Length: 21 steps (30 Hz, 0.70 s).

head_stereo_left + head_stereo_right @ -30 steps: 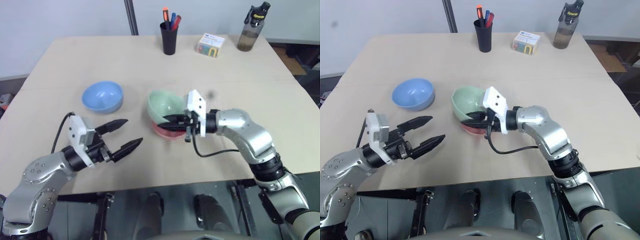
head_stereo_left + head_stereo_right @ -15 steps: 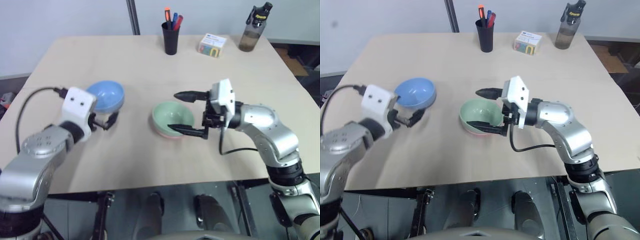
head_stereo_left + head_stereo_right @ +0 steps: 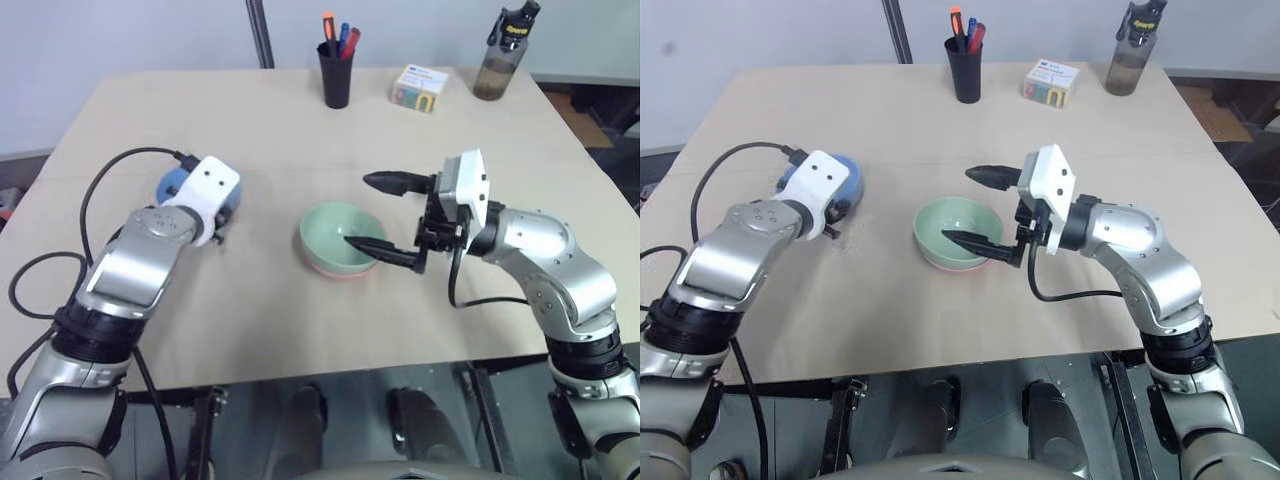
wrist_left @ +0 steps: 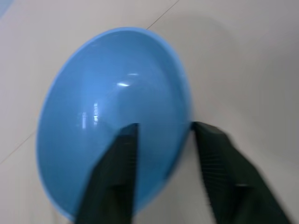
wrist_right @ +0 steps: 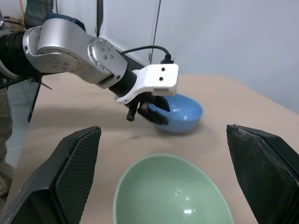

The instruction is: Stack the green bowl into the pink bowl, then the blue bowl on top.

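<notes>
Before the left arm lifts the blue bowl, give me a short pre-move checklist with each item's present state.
1. Pale mint-green plastic bowl nested upright in the salmon-pink plastic bowl: ok.
2. Right gripper open and holding nothing: ok.
3. Right gripper out of the stack's way: not ok; its lower finger reaches over the green bowl's rim.
4. Left gripper straddling the wall of the light sky-blue plastic bowl, one finger inside, one outside: ok.
5. Left gripper's fingers clamped firmly on that wall: not ok; they are still closing.
6. Path across the wooden table from blue bowl to stack free of other things: ok.
</notes>
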Each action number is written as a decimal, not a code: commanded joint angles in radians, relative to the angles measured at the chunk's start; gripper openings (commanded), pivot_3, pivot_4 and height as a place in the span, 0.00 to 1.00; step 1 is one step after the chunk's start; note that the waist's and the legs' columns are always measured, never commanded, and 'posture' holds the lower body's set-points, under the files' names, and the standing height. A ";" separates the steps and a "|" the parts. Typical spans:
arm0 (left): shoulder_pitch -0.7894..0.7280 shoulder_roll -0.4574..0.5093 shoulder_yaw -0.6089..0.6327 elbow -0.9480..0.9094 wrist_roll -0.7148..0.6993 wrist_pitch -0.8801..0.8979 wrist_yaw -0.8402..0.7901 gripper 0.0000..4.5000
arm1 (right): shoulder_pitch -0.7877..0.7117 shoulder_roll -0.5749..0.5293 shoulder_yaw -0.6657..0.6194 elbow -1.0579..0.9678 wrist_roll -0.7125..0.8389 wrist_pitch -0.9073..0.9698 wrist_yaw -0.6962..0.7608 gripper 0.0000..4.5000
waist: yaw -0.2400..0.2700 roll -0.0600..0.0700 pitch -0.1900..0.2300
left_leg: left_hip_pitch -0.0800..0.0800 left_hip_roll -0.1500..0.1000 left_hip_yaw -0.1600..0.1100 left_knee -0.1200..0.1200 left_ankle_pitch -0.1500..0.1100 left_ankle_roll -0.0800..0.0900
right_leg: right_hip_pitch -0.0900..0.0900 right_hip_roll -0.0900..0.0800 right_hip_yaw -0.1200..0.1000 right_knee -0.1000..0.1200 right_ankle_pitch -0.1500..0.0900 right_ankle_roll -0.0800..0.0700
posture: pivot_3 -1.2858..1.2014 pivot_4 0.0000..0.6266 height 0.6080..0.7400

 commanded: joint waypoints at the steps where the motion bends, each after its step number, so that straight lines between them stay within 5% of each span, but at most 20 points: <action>1: -0.035 -0.006 0.002 0.002 0.034 -0.023 -0.033 0.01 | 0.018 -0.023 -0.030 -0.059 0.008 -0.017 -0.011 1.00 | 0.000 0.000 0.000 | 0.000 0.000 0.000 0.000 0.000 0.000 | 0.000 0.000 0.000 0.000 0.000 0.000 | 0.52 0.24 1.00; 9: -0.040 -0.006 0.040 -0.030 0.026 -0.031 -0.104 0.01 | 0.065 -0.061 -0.056 -0.073 0.009 -0.034 -0.022 1.00 | 0.000 0.000 0.000 | 0.000 0.000 0.000 0.000 0.000 0.000 | 0.000 0.000 0.000 0.000 0.000 0.000 | 0.52 0.24 1.00; 14: -0.034 -0.037 0.142 -0.172 -0.198 -0.238 -0.405 0.01 | 0.150 -0.106 -0.126 -0.117 0.037 -0.034 -0.028 1.00 | 0.012 -0.001 0.001 | -0.001 0.000 0.000 0.001 0.000 0.000 | 0.000 0.000 0.000 0.000 0.000 0.000 | 0.52 0.24 1.00; 21: -0.065 -0.029 0.165 -0.194 -0.318 -0.480 -0.697 0.01 | 0.524 -0.192 -0.352 -0.273 0.073 -0.196 0.063 1.00 | 0.025 -0.001 0.001 | 0.000 -0.001 0.001 0.001 0.000 0.000 | 0.002 -0.002 0.000 -0.002 0.000 0.000 | 0.52 0.24 1.00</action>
